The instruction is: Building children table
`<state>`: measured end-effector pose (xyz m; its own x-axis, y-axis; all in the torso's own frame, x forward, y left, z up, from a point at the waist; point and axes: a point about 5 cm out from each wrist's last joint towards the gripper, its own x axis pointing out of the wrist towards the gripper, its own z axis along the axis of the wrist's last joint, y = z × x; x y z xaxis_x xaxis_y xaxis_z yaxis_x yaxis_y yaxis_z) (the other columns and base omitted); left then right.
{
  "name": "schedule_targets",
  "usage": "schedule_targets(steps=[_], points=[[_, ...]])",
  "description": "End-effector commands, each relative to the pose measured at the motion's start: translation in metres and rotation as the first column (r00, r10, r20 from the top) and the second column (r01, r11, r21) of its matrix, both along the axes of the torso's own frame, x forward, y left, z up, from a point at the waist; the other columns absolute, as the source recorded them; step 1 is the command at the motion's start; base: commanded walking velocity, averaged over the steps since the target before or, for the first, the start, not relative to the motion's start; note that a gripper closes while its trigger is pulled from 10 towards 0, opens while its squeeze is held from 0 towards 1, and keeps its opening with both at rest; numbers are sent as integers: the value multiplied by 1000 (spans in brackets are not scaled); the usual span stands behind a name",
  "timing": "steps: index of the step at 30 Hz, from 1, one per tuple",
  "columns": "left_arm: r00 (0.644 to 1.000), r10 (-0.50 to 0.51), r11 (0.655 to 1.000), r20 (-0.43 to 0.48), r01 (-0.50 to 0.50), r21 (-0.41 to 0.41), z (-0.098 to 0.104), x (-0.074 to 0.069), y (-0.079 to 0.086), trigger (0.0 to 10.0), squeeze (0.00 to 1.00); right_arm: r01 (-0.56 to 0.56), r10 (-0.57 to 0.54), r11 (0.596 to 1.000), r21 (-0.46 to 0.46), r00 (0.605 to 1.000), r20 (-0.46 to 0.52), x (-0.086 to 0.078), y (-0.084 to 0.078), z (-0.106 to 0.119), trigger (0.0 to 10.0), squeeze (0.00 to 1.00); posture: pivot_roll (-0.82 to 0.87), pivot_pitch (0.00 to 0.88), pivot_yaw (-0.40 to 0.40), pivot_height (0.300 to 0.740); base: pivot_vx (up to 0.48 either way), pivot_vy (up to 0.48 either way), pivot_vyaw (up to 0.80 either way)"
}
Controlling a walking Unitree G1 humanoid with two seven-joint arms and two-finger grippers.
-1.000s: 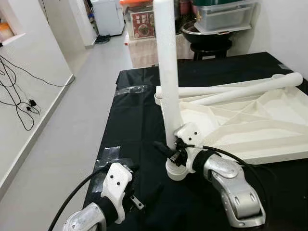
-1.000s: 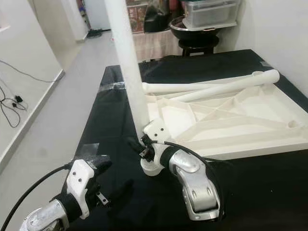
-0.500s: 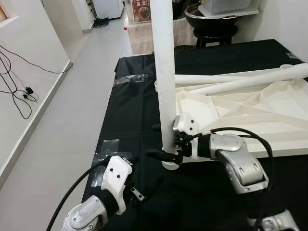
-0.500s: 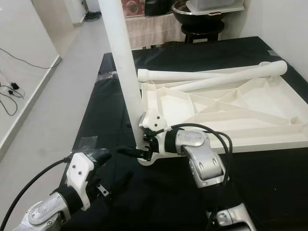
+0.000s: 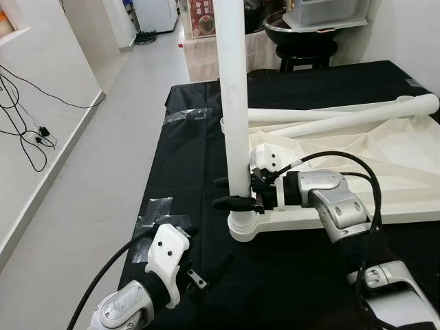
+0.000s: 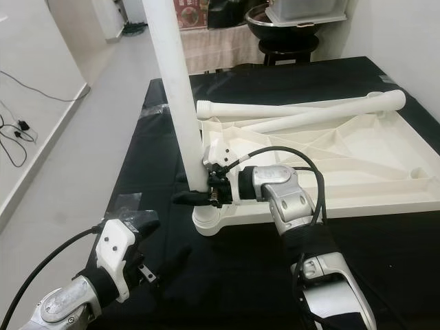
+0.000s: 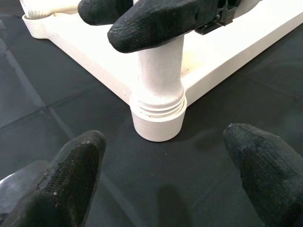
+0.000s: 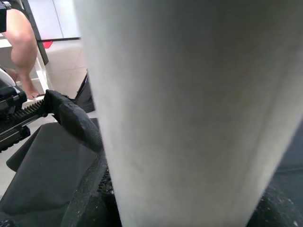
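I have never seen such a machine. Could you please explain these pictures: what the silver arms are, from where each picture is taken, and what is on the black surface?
This is a humanoid robot with two silver arms, each ending in two black fingers. Two pictures come from cameras in its head, looking down; the other two come from cameras on its wrists. On the black cloth lies an upside-down white table top, with two loose legs resting across it. The right gripper is closed around an upright white leg that stands in the corner socket. The left gripper waits open, near that socket.
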<state>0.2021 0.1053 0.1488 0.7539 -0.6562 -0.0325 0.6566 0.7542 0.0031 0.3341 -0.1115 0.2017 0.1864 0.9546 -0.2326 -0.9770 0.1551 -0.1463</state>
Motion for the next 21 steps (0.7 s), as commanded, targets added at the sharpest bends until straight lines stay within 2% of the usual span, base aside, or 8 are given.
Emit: schedule_targets(steps=[1,4,6,11,13,14,15,21], points=[[1000,9,1000,-26,-9,13,-5,-1,1,10000,0,-56,55,998,-11,998,-31,-8,8,-13,0,0,106,132,92,740,0,0,0],[1000,8,1000,-26,-8,12,-5,-1,1,10000,0,-8,8,1000,-1,1000,-20,-10,3,-14,0,0,96,136,91,740,0,0,0],[1000,6,1000,-25,-6,13,-5,-1,3,10000,0,288,-288,958,5,958,-2,-16,-3,-29,0,0,77,136,85,740,0,0,0],[1000,6,1000,-25,-6,14,-5,-1,3,10000,0,410,-410,912,-10,912,2,-19,-4,-36,0,0,77,136,85,740,0,0,0],[1000,5,1000,-22,-5,18,-3,1,6,10000,0,706,-706,708,-4,708,6,-44,5,-57,0,0,62,143,106,740,0,0,0],[1000,5,1000,-22,-5,18,-3,1,6,10000,0,706,-706,708,-4,708,6,-44,5,-57,0,0,62,143,106,740,0,0,0],[1000,4,1000,-20,-4,20,-3,1,6,10000,0,771,-771,637,10,637,7,-44,3,-57,0,0,62,140,108,740,0,0,0],[1000,8,1000,-19,-8,23,-3,2,6,10000,0,787,-788,616,26,615,23,-31,3,-51,0,0,72,137,93,740,0,0,0]])
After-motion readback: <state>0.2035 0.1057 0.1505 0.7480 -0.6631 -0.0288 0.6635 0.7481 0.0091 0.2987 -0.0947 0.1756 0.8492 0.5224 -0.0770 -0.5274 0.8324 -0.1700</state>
